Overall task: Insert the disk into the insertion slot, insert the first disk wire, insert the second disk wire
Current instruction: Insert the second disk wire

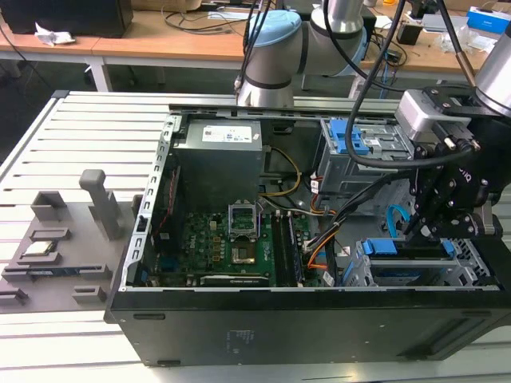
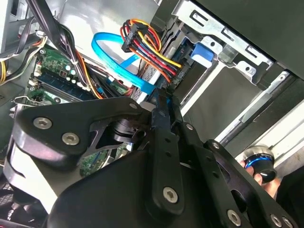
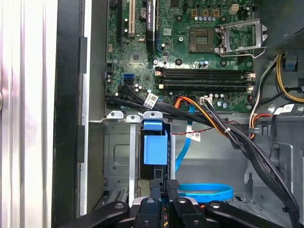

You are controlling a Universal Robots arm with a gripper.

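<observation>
The pincer [image 3: 164, 187] hangs closed just behind the disk [image 3: 155, 149], which sits in the slot [image 1: 471, 267]. The blue wire [image 3: 206, 192] loops right beside its fingertips.

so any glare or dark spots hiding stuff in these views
Exterior view: even light, the tool reads as a dark mass over the disk. Second wrist view: bright glare washes the upper metal wall. First wrist view: a bright washed-out metal strip; the second disk wire stays clear.

Grey slatted worktable [image 1: 88, 120], wooden desks [image 1: 144, 44] behind — perhaps cluttered with cables, dark floor [image 1: 32, 88]
</observation>
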